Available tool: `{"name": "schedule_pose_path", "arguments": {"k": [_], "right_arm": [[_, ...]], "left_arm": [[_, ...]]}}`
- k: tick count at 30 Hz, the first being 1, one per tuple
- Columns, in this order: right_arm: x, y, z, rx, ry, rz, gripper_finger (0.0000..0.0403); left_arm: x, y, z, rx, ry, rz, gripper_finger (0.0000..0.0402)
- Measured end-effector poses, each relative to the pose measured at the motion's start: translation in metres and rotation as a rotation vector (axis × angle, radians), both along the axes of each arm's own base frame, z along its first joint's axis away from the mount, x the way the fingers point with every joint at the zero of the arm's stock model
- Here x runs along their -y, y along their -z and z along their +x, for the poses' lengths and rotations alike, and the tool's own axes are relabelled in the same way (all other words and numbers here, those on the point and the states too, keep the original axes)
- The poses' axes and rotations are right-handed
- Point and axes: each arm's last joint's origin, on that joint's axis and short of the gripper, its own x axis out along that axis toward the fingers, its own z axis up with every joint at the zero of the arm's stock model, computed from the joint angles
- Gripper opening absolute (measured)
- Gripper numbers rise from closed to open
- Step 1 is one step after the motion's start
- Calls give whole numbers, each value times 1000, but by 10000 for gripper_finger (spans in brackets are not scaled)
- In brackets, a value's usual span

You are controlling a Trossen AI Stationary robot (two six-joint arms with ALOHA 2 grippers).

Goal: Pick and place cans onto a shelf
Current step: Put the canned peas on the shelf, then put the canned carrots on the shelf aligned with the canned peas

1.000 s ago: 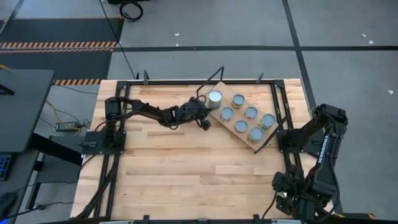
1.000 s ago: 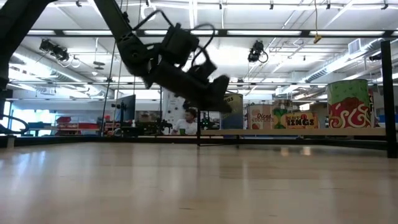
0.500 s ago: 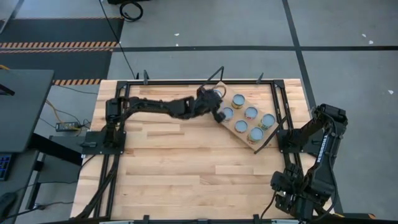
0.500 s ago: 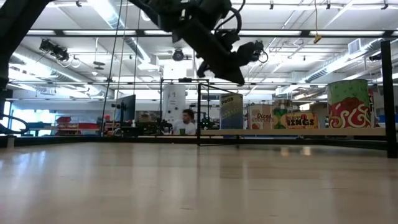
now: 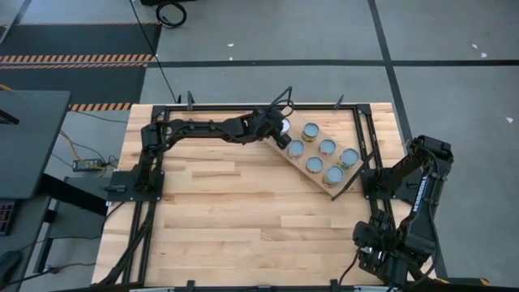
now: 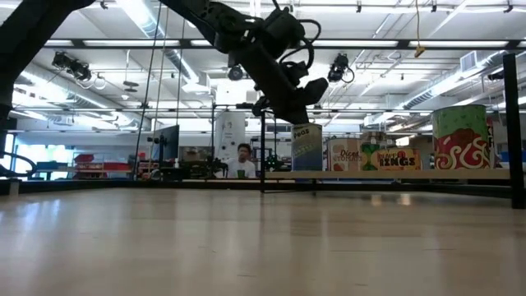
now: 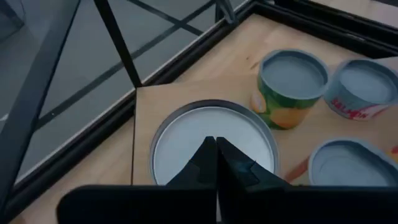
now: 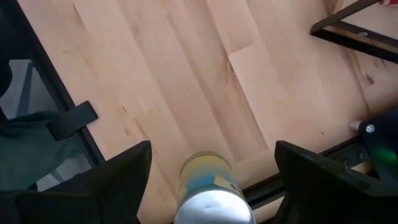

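Can [image 7: 211, 140] sits directly under my left gripper [image 7: 216, 163], upright, silver lid up, on the shelf [image 5: 318, 154] corner at roughly 12 o'clock on the table. L fingers pinched together, gripping nothing, tips just above the lid. Six other cans crowd toward 3 o'clock; nearest, green-sided [image 7: 291, 87], just beside. R gripper [image 8: 211, 168] spread wide near 5 o'clock, one lone can [image 8: 213, 196] beneath it.

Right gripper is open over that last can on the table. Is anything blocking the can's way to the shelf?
Nothing visible does. The right gripper brackets the can near the table's edge, bare planks ahead. On the shelf, seven cans fill most spots, and the left gripper, shut, hovers over the corner can.
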Motion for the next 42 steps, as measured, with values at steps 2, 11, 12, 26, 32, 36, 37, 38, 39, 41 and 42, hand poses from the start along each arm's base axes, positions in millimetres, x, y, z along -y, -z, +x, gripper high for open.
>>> {"name": "schedule_pose_path", "arguments": {"k": [2, 11, 12, 26, 32, 36, 37, 38, 39, 41, 42], "right_arm": [[0, 0, 0, 0, 1, 0, 348], [0, 0, 0, -1, 2, 3, 348], [0, 0, 1, -1, 2, 4, 348], [0, 0, 0, 0, 2, 2, 348], [0, 0, 0, 0, -5, 1, 348], [0, 0, 1, 12, -14, -7, 348], [0, 0, 1, 20, -23, -13, 348], [0, 0, 1, 27, -35, -20, 348], [1, 0, 2, 38, -51, -31, 348], [2, -2, 3, 68, -81, -49, 348], [4, -4, 4, 92, -96, -59, 348]], "left_arm": [[0, 1, 0, -8, 0, -4, 2], [2, -9, -9, -52, -11, 3, 2], [2, -9, -9, -53, -12, 3, 2], [3, -10, -8, -30, -9, 2, 7], [3, -12, -6, -3, 12, 0, 8], [6, -16, -6, 0, 20, 7, 24], [8, -19, -7, 6, 30, 16, 28], [11, -25, -8, 6, 41, 25, 33], [14, -31, -10, 7, 54, 39, 38], [24, -47, -14, 34, 82, 63, 47], [30, -56, -16, 49, 98, 71, 52]]}}
